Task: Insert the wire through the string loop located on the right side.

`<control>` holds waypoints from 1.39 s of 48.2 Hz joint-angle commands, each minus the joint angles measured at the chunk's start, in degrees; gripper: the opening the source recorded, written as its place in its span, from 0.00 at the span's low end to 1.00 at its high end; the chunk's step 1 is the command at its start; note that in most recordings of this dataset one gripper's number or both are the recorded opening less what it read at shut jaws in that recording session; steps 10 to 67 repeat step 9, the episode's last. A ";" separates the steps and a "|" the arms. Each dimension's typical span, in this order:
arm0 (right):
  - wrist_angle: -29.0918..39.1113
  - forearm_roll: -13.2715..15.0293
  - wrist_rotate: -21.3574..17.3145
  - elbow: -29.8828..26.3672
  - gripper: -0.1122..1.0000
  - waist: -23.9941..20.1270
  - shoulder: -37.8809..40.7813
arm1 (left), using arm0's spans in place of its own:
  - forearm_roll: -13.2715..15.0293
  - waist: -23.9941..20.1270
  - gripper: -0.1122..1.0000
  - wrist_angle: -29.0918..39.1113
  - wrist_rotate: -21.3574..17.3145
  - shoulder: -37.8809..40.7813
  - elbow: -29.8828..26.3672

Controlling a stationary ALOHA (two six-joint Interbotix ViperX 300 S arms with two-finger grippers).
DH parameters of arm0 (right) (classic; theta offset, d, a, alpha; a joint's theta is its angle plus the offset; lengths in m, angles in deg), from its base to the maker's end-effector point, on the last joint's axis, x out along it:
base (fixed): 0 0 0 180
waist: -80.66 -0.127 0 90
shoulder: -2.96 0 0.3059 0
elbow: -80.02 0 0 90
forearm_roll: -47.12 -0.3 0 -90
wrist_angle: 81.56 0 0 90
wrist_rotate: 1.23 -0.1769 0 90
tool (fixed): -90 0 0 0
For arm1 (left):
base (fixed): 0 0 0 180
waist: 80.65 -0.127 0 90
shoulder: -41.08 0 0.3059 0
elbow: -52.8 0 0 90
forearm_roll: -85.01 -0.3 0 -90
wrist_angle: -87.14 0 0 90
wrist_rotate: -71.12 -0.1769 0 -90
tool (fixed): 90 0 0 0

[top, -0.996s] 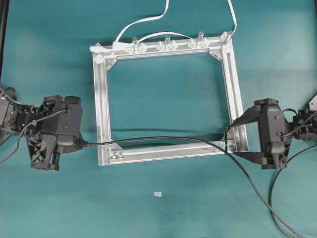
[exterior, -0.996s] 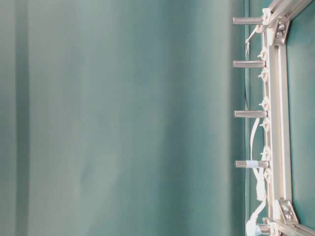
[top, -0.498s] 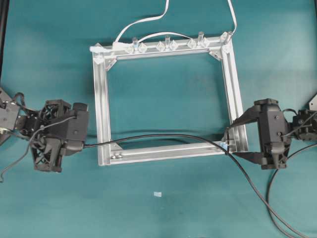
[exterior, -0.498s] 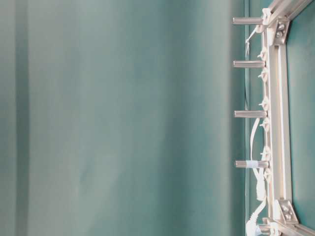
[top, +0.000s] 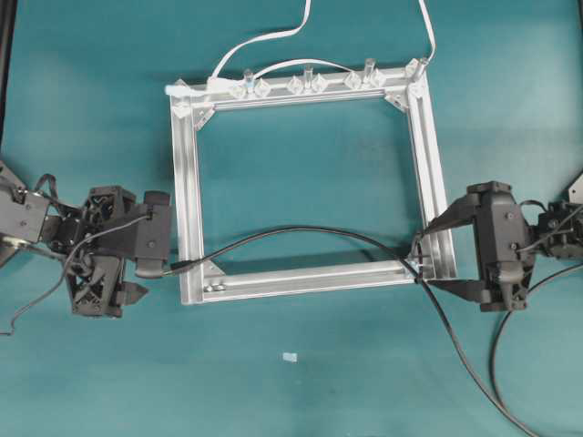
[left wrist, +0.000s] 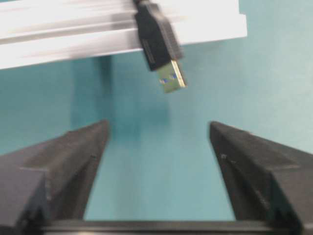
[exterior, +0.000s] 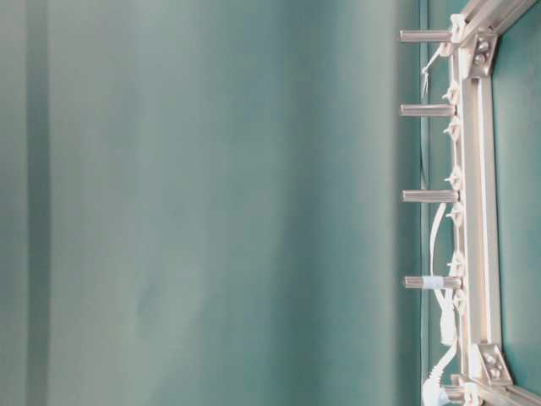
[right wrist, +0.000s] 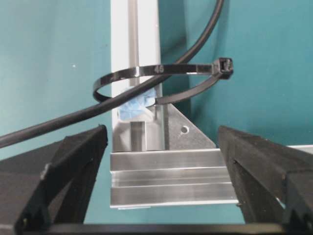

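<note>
**A:** What state is the left gripper (left wrist: pixel 156 147) in?

**B:** Released. In the left wrist view its two dark fingers (left wrist: pixel 58 166) stand wide apart with bare teal table (left wrist: pixel 156 186) between them. The plug (left wrist: pixel 159 41) of the wire (top: pixel 301 231) hangs just beyond the fingertips, untouched, its silver tip toward the camera and a pale rail of the aluminium frame (top: pixel 189 200) behind it.

**A:** And in the overhead view?

**B:** The left gripper (top: pixel 168 259) sits just outside the frame's left rail, near the lower left corner. The plug (top: pixel 180 268) lies free beside it, and the wire arcs across the frame's open middle toward the lower right corner.

**A:** The right gripper (right wrist: pixel 161 147)?

**B:** Also spread open, holding nothing. Its fingers (right wrist: pixel 58 166) flank the frame's corner without touching it.

**A:** Where is the string loop (right wrist: pixel 161 81)?

**B:** At that corner, standing above the rail as a thin dark band, with a pale-blue bit (right wrist: pixel 134 105) at its base. The wire (right wrist: pixel 122 100) passes through the loop, entering from the lower left and leaving at the upper right.

**A:** Outward from there?

**B:** In the overhead view the wire runs past the right gripper (top: pixel 421 264) to the lower right across the table. White flat cables (top: pixel 273 35) leave the frame's far rail, where clear clips (top: pixel 305 84) stand in a row.
</note>
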 commanded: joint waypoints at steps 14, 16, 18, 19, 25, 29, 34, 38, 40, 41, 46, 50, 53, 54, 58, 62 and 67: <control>-0.26 0.09 0.00 -0.70 0.99 -0.09 -2.20 | -0.62 0.00 0.85 -0.09 0.18 -3.60 -2.11; -0.26 0.09 0.00 -0.70 0.99 -0.09 -2.20 | -0.62 0.00 0.85 -0.09 0.18 -3.60 -2.11; -0.26 0.09 0.00 -0.70 0.99 -0.09 -2.20 | -0.62 0.00 0.85 -0.09 0.18 -3.60 -2.11; -0.26 0.09 0.00 -0.70 0.99 -0.09 -2.20 | -0.62 0.00 0.85 -0.09 0.18 -3.60 -2.11; -0.26 0.09 0.00 -0.70 0.99 -0.09 -2.20 | -0.62 0.00 0.85 -0.09 0.18 -3.60 -2.11; -0.26 0.09 0.00 -0.70 0.99 -0.09 -2.20 | -0.62 0.00 0.85 -0.09 0.18 -3.60 -2.11; -0.26 0.09 0.00 -0.70 0.99 -0.09 -2.20 | -0.62 0.00 0.85 -0.09 0.18 -3.60 -2.11; -0.26 0.09 0.00 -0.70 0.99 -0.09 -2.20 | -0.62 0.00 0.85 -0.09 0.18 -3.60 -2.11; -0.26 0.09 0.00 -0.70 0.99 -0.09 -2.20 | -0.62 0.00 0.85 -0.09 0.18 -3.60 -2.11; -0.26 0.09 0.00 -0.70 0.99 -0.09 -2.20 | -0.62 0.00 0.85 -0.09 0.18 -3.60 -2.11; -0.26 0.09 0.00 -0.70 0.99 -0.09 -2.20 | -0.62 0.00 0.85 -0.09 0.18 -3.60 -2.11; -0.26 0.09 0.00 -0.70 0.99 -0.09 -2.20 | -0.62 0.00 0.85 -0.09 0.18 -3.60 -2.11; -0.26 0.09 0.00 -0.70 0.99 -0.09 -2.20 | -0.62 0.00 0.85 -0.09 0.18 -3.60 -2.11; -0.26 0.09 0.00 -0.70 0.99 -0.09 -2.20 | -0.62 0.00 0.85 -0.09 0.18 -3.60 -2.11; -0.26 0.09 0.00 -0.70 0.99 -0.09 -2.20 | -0.62 0.00 0.85 -0.09 0.18 -3.60 -2.11; -0.26 0.09 0.00 -0.70 0.99 -0.09 -2.20 | -0.62 0.00 0.85 -0.09 0.18 -3.60 -2.11; -0.26 0.09 0.00 -0.70 0.99 -0.09 -2.20 | -0.62 0.00 0.85 -0.09 0.18 -3.60 -2.11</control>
